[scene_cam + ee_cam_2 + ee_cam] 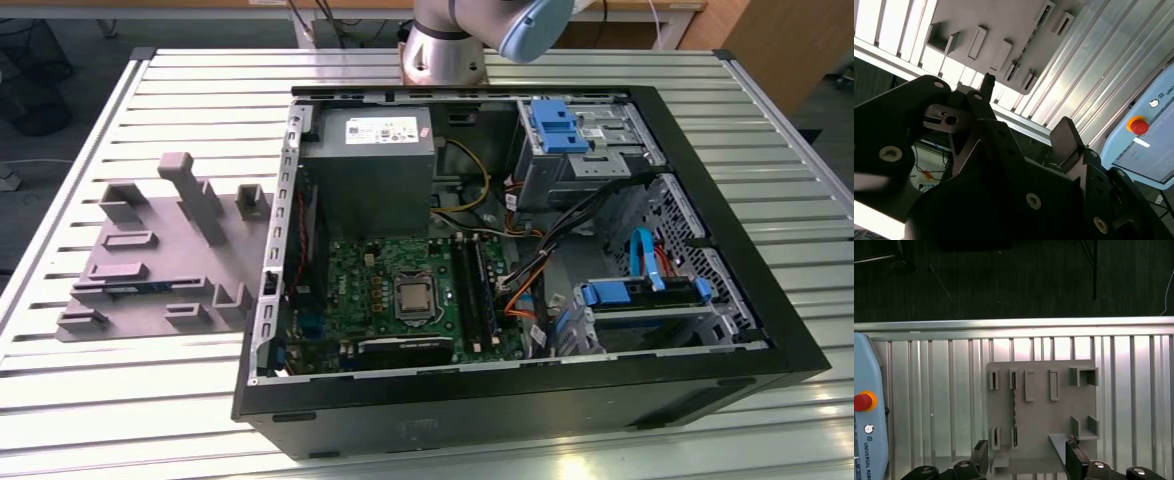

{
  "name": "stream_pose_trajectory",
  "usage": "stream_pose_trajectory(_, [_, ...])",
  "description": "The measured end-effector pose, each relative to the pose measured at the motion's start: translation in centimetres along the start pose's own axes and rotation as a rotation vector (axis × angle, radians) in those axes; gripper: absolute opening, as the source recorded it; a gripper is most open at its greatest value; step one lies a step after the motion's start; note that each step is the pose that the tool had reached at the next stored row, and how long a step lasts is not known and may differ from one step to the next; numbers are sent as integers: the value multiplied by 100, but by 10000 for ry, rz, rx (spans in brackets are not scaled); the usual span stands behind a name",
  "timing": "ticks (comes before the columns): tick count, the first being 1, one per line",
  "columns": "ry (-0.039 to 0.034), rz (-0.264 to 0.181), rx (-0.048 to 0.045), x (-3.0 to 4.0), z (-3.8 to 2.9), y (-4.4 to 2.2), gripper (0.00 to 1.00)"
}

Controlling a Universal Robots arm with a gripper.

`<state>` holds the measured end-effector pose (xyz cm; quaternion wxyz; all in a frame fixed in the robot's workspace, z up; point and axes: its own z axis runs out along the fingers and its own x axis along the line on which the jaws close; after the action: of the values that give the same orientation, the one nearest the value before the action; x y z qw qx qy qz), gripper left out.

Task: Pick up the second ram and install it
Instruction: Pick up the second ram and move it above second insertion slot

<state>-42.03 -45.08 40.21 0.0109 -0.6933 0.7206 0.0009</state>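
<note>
First wrist view looks straight down past my gripper (1029, 459) onto the grey holder plate (1041, 415), which lies on the slatted metal table (944, 390). My two fingers (980, 456) stand well apart with nothing between them: the jaws are open and empty, hovering over the near edge of the plate.

The second ram (1014, 412) stands on edge in the plate, a thin dark stick running between two pairs of grey slotted blocks (993, 380). It is just ahead of my fingers and I am not touching it. In the second wrist view the same stick (1025, 46) shows as a narrow line on the plate, beyond my dark gripper body.

A light blue pendant (866, 405) with a red button (862, 402) lies on the table beside the plate, apart from it.

In the exterior view the holder plate (147, 235) sits at the exterior view's left of the open computer case (747, 330), and the ram (138, 288) shows as a bluish strip low in its blocks. Inside the case lie the green motherboard (354, 275), its long black slots (470, 285) and the grey power supply (374, 170).
</note>
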Motion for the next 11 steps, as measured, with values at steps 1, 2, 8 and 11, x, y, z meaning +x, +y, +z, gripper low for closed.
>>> stream_pose_trajectory(1, [-1, 0, 0, 0, 2, 0, 73])
stream_pose_trajectory(2, [-1, 0, 0, 0, 3, 0, 73])
stream_pose_trajectory(8, [-4, 0, 0, 0, 16, 0, 80])
stream_pose_trajectory(11, [-5, 0, 0, 1, 22, 0, 80])
